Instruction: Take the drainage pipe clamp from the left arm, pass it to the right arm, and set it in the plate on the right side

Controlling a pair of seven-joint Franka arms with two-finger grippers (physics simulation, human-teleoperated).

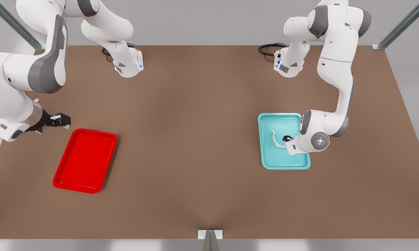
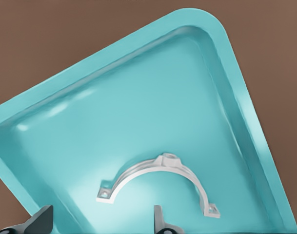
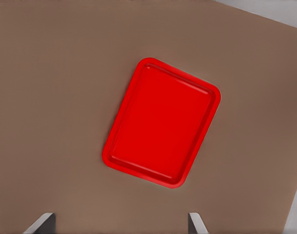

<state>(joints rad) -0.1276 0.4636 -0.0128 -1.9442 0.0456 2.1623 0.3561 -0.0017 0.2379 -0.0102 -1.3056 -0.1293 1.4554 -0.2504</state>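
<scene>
Seen from the left wrist: small white plastic half-ring clamp (image 2: 160, 179) flat in glossy teal tray (image 2: 138, 97), just beyond left pincer (image 2: 102, 222), fingers spread, empty. Right pincer (image 1: 61, 120) open, empty, beside glossy red rectangular plate (image 1: 85, 160), forearm level over brown bench (image 1: 195, 139).

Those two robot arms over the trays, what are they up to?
The left gripper hangs open just over a small white pipe clamp lying in the teal tray, not yet gripping it. The right gripper waits open, off the table beside the red tray, where the clamp should end up.
</scene>
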